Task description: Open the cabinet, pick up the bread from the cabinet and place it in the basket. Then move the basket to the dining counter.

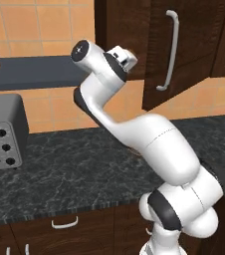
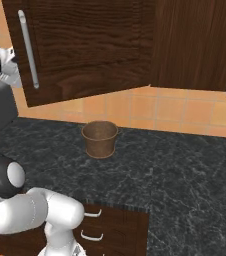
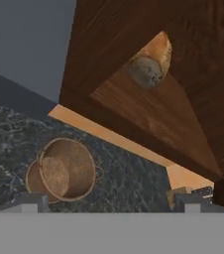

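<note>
Cabinet (image 2: 85,45) door swung out from the wall, long silver bar handle (image 2: 28,49) near its free edge at 10 o'clock in the right base view; in the left base view the same door hangs at 1 o'clock to the right of the arm's raised wrist.

Bread (image 3: 151,62) lies on the cabinet's wooden shelf (image 3: 153,111), at 12 o'clock in the hand view, cut end facing the camera; untouched, well apart from the gripper (image 3: 111,201).

Basket (image 2: 100,139) upright on the black speckled counter (image 2: 185,170), below the open door, near the tiled wall; in the hand view it sits at 8 o'clock, mouth open, thin loop handle on its side, nothing visible inside.

Gripper: two finger tips (image 3: 32,201) stand wide apart at the bottom of the hand view, nothing between them; hand raised beside the door's inner side.

Toaster oven (image 1: 2,132) at 9 o'clock on the counter in the left base view; low cupboards with short silver handles (image 2: 90,234) beneath the counter.
</note>
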